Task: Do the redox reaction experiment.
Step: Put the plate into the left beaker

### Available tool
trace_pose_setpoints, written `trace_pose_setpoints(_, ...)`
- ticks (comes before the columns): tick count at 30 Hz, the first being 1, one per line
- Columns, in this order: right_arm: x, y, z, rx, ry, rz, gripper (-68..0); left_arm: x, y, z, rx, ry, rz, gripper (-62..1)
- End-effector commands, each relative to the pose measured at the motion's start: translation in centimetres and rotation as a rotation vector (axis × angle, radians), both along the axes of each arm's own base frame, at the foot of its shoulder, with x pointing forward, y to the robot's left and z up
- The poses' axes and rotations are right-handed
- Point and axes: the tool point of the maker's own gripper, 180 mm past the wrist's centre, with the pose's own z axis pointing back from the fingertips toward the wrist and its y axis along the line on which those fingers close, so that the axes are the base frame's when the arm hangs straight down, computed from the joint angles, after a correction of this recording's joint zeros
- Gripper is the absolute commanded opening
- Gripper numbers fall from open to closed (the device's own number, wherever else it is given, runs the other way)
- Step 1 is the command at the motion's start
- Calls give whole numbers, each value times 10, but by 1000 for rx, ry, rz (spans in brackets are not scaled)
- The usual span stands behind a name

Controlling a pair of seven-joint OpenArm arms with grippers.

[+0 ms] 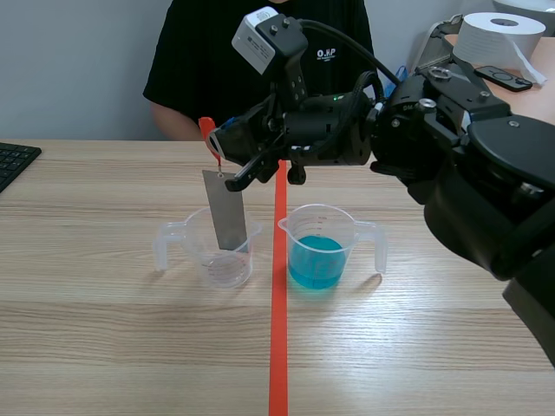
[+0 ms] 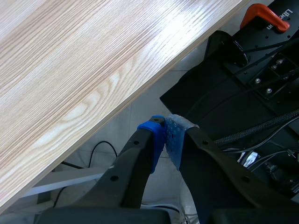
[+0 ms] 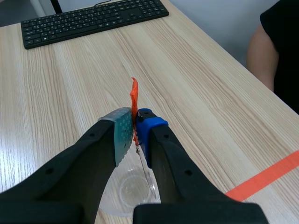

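My right gripper (image 1: 227,156) reaches past the middle and is shut on an orange-red tag (image 1: 208,137) from which a grey metal strip (image 1: 226,211) hangs. The strip's lower end dips into an empty clear beaker (image 1: 215,250) left of the tape line. A second clear beaker (image 1: 323,244) right of the line holds blue liquid (image 1: 316,258). In the right wrist view the tag (image 3: 134,100) is pinched in my gripper (image 3: 136,135), with the beaker (image 3: 131,189) below it. My left gripper (image 2: 166,135) is shut on nothing, off the table's edge (image 2: 135,93).
A person in a black top (image 1: 260,52) sits across the table. A black keyboard (image 3: 91,18) lies at the far left of the table. A roll of white paper (image 1: 501,39) and a remote (image 1: 504,79) rest on a side table at the back right.
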Motion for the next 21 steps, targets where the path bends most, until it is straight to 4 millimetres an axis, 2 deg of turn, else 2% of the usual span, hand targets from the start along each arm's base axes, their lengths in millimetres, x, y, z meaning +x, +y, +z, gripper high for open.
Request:
trace_pose_setpoints(1,0,8,16,28,-41,25,-658,8,1,6,-10,-35,-1,-582)
trace_pose_setpoints(9,-12,13,3,-46,-65,93,-658,19,0,7,-16,-67,0,-582)
trace_pose_setpoints(14,-11,12,-1,-72,-75,93,-641,22,-1,8,-20,-76,-1,-582)
trace_pose_setpoints(17,-12,12,-3,-91,-82,102,-572,22,-1,8,-20,-75,-1,-582)
trace_pose_setpoints(21,-12,11,-3,-92,-83,102,-404,22,-1,8,-20,-76,-1,-582)
